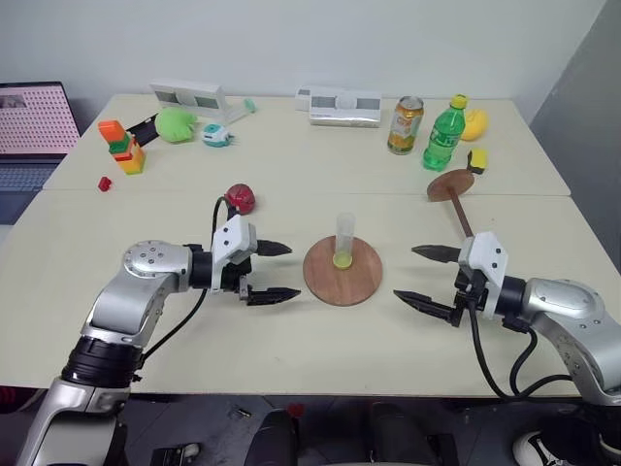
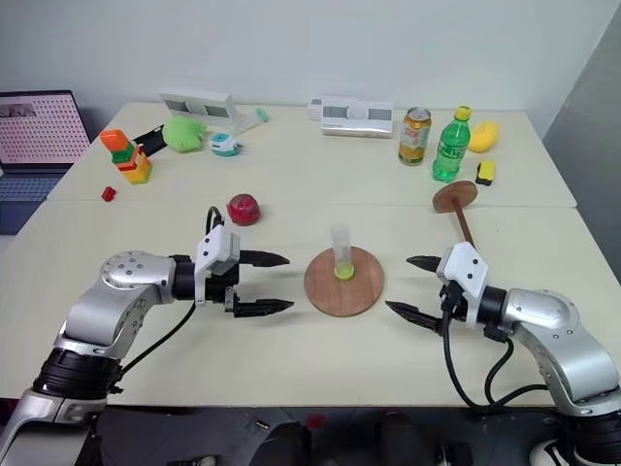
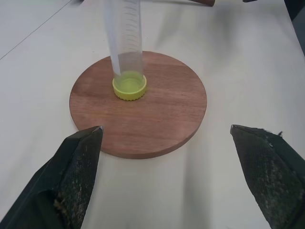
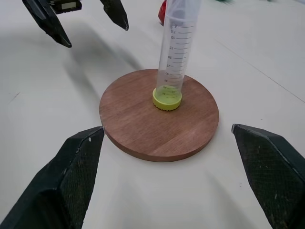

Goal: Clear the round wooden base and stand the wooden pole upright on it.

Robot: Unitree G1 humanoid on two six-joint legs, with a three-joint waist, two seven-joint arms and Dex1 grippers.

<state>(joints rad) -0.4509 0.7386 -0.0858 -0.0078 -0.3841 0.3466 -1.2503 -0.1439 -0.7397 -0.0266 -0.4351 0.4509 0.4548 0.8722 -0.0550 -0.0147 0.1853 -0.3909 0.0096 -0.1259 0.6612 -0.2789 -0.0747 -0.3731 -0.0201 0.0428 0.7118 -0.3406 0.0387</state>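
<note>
The round wooden base [image 1: 355, 281] lies flat on the table between my two grippers. A clear plastic tube with a yellow bottom [image 1: 343, 240] stands upright at its centre. The wooden pole [image 1: 462, 213] lies on the table to the right and farther back, its round disc end [image 1: 450, 184] pointing away from me. My left gripper [image 1: 274, 273] hovers open just left of the base, pointing at it. On the other side my right gripper [image 1: 421, 275] is open too, aimed at the base from the right. Both wrist views show the base [image 3: 157, 114] and the tube [image 4: 174, 52] between wide-spread fingers.
A red ball [image 1: 240, 199] lies behind the left gripper. Along the far side of the table stand a can [image 1: 405, 124], a green bottle [image 1: 444, 133], yellow items [image 1: 475, 124], white boxes [image 1: 340, 105], a green toy [image 1: 175, 124] and coloured blocks [image 1: 122, 146]. A laptop [image 1: 31, 131] sits at far left.
</note>
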